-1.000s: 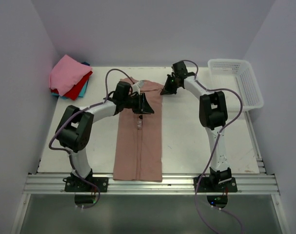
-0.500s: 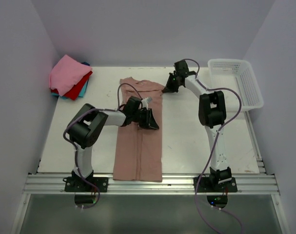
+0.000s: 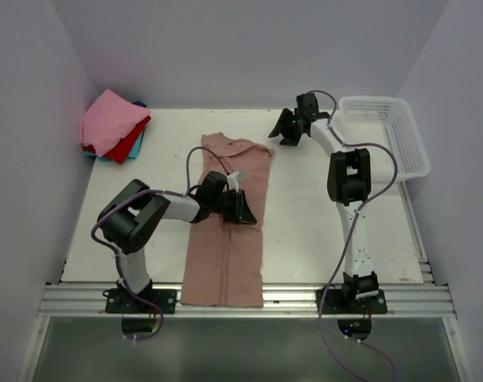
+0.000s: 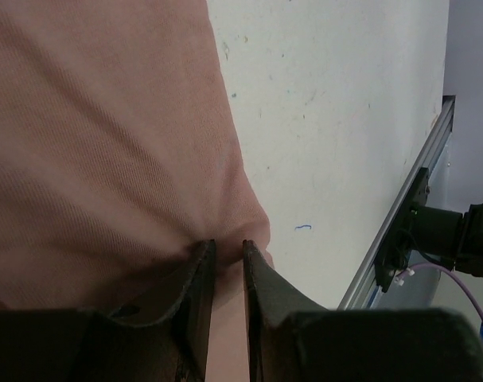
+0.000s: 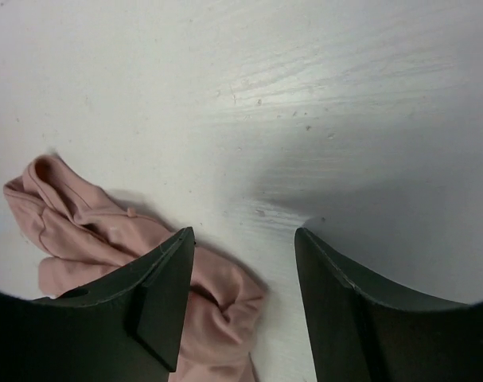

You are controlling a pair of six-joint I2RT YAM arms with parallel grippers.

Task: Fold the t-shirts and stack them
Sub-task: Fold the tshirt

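One dusty-pink shirt (image 3: 225, 255), a long strip, pinched by left pincer (image 4: 227, 245); right pincer (image 5: 243, 232) spread.

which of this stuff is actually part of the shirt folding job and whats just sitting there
Part of the job:
- dusty-pink t-shirt, laid out long between the arms
- pile of folded shirts in the far left corner, bright pink on top, red and blue under it

Just lying about:
- white lattice basket at the far right, nothing visible in it
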